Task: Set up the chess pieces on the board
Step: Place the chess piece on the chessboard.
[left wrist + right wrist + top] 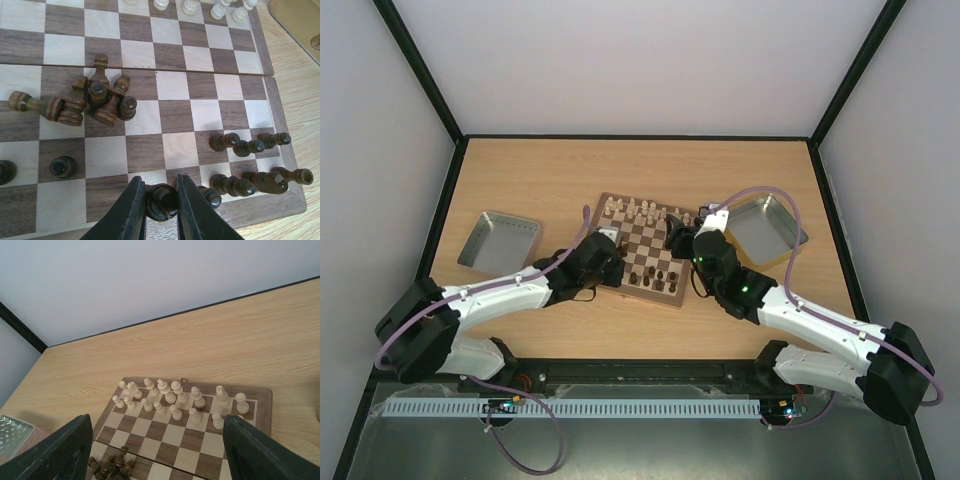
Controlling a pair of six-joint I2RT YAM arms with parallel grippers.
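Note:
The board (642, 248) lies at the table's middle. Cream chess pieces (170, 397) stand in two rows along its far side. Several dark chess pieces (95, 100) lie tumbled in a pile on the left half of the board (175, 115), and others (250, 147) stand in the near right corner. My left gripper (161, 194) is shut on one dark piece (162, 202) over the near row. Whether this piece touches the board, I cannot tell. My right gripper (157, 440) hangs open above the board (160, 432), with nothing between its fingers (55, 455).
A grey metal tray (500, 240) sits left of the board and another tray (765, 228) sits to its right. Two dark pieces stand apart in the near left part of the board. Both arms cross the near table.

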